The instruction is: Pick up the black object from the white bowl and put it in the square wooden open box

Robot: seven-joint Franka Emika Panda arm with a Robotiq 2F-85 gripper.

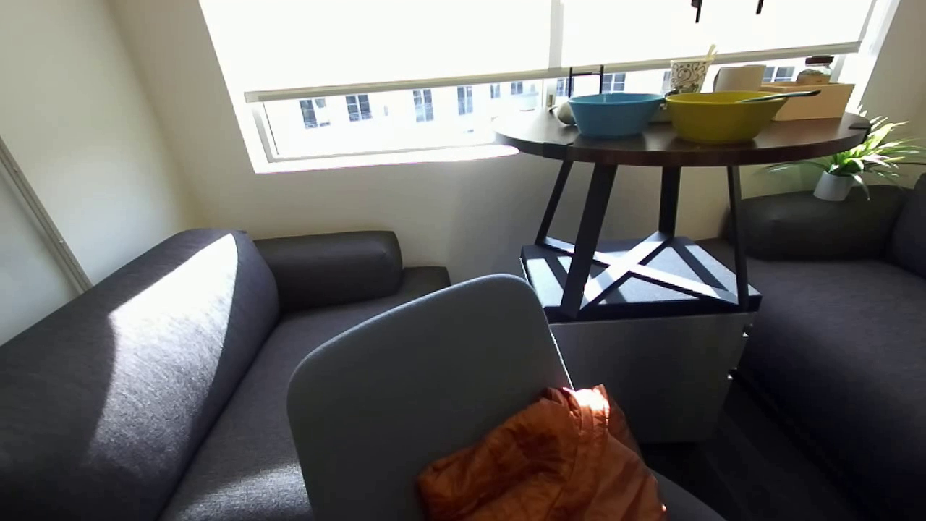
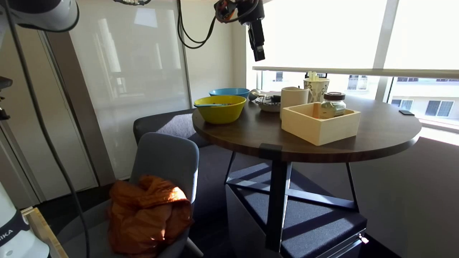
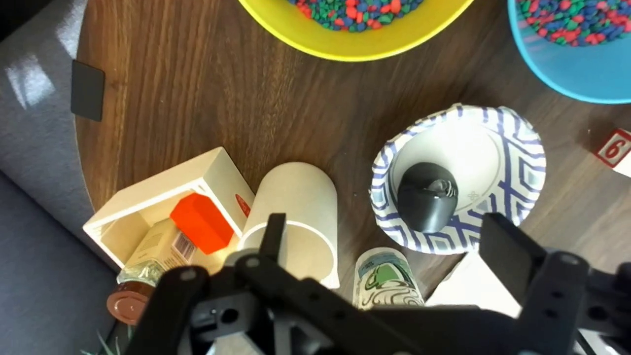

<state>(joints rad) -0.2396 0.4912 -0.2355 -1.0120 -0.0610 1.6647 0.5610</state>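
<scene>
Black object (image 3: 428, 212): lying in the white bowl (image 3: 473, 153), leaning against one side and leaving much of the pale bottom uncovered. Hanging above the white bowl, spreading both jaws of the gripper (image 3: 383, 231) wide, clasping nothing and touching nothing visible. Lying below those jaws and, in the wrist view, between the two fingers (image 3: 508, 256), nearer the one overlapping the white bowl's rim.

In the wrist view, looking down into the white bowl; also showing coloured pellets (image 3: 355, 15) in the yellow bowl (image 3: 355, 47) and the blue bowl (image 3: 581, 74), both near the white bowl, and the square wooden open box (image 3: 227, 185) across the white mug (image 3: 298, 197) from the white bowl, carrying a red block (image 3: 202, 222) and a lidded jar (image 3: 155, 251). In an exterior view, showing the gripper (image 2: 260, 55) edge-on, well above the white bowl, hiding the gap between its jaws. In an exterior view, catching just the fingertips (image 1: 696, 11), apart, at the top edge, with yellow bowl and blue bowl largely blocking the white bowl behind them.
</scene>
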